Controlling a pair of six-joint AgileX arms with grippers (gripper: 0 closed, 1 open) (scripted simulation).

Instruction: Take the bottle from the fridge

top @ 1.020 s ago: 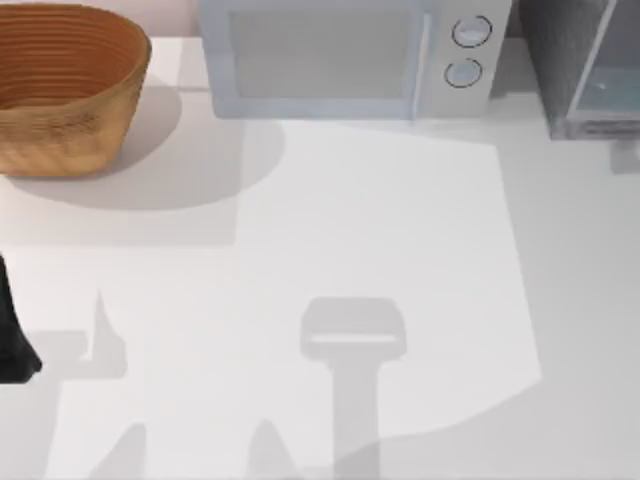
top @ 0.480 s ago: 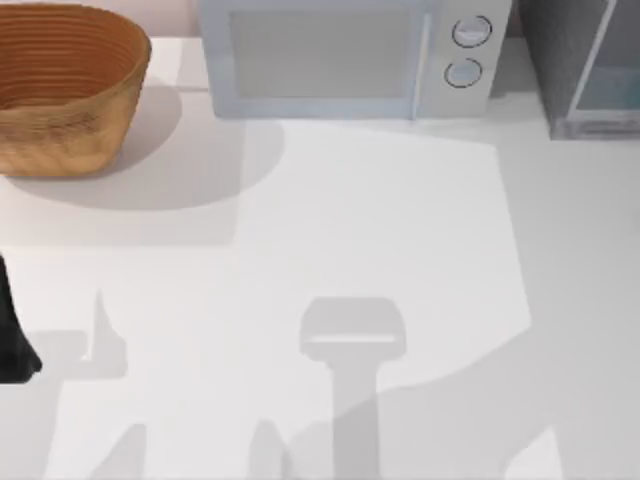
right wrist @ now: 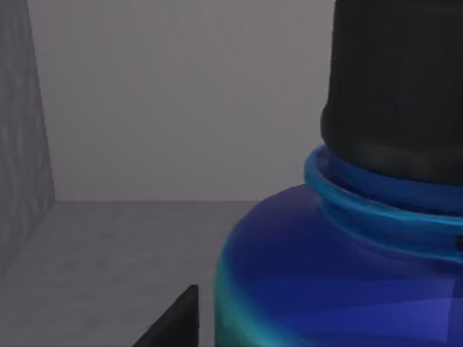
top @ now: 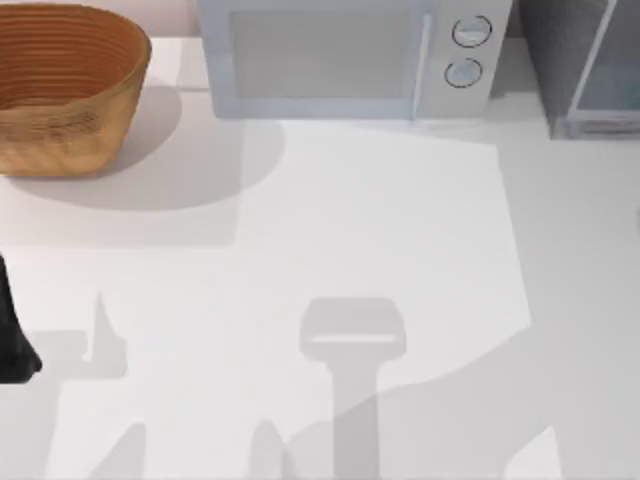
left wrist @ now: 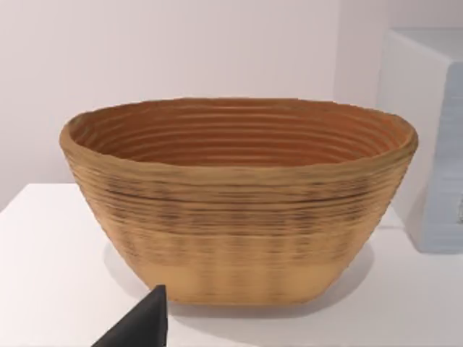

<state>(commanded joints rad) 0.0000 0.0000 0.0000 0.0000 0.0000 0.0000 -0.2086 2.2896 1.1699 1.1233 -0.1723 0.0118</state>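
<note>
At your 9 o'clock edge the left arm (top: 14, 340) is parked, facing the basket (top: 65, 85) at 10 o'clock; whether its fingers are open I cannot tell. The microwave (top: 345, 58) stands at 12. The fridge (top: 580, 65) is at 2 o'clock, and the bottle (right wrist: 340, 267) is inside it, very near the right gripper; you cannot tell its grip either. Probably a push would tip the bottle over.

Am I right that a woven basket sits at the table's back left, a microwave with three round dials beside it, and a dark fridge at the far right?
Nearly. The microwave has two round dials, not three, as the top view shows. The woven basket does sit at the back left, and the dark fridge at the far right.
</note>
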